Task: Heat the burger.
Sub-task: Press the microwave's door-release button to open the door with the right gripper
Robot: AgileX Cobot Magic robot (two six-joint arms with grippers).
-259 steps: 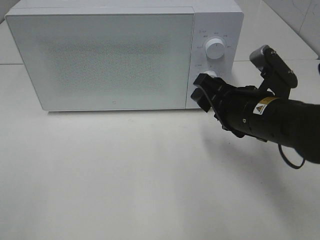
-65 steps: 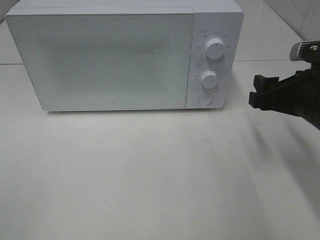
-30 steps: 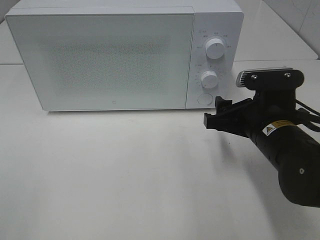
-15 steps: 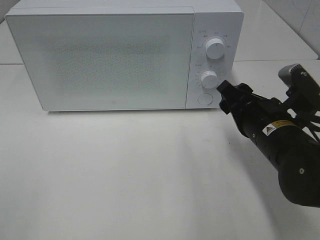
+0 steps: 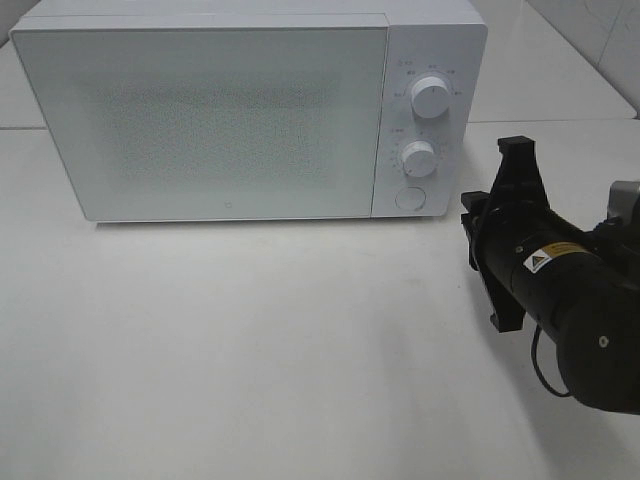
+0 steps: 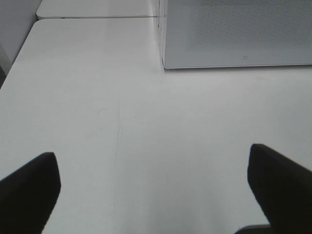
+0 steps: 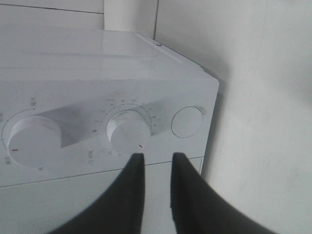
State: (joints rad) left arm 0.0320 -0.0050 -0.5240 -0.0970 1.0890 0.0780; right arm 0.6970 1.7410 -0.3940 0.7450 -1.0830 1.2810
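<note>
The right gripper (image 7: pixel 157 156) has its fingers drawn nearly together, with only a thin slit between them and nothing in it. It hangs just off the microwave's (image 5: pixel 230 120) control panel, near the lower right corner and apart from it. In the right wrist view the tips line up between the lower dial (image 7: pixel 126 134) and the round button (image 7: pixel 187 122). The upper dial (image 5: pixel 430 98) sits higher on the panel. The left gripper (image 6: pixel 151 156) is spread wide and empty above the bare desk (image 5: pixel 250 350), well clear of the door (image 5: pixel 200 120).

The burger appears in no view. The door is closed and frosted, so whether the burger sits inside cannot be told, though that seems likely.

The main risk is aim. Dial and button lie close together, and the narrowed fingers are pointed between them. A slightly off push could knock the dial and alter its setting. It could also land on the button when the dial is meant. If that button releases the door, the door would swing open and heating would stop. A hard, straight push could also slide the light-looking oven back across the smooth desk.
</note>
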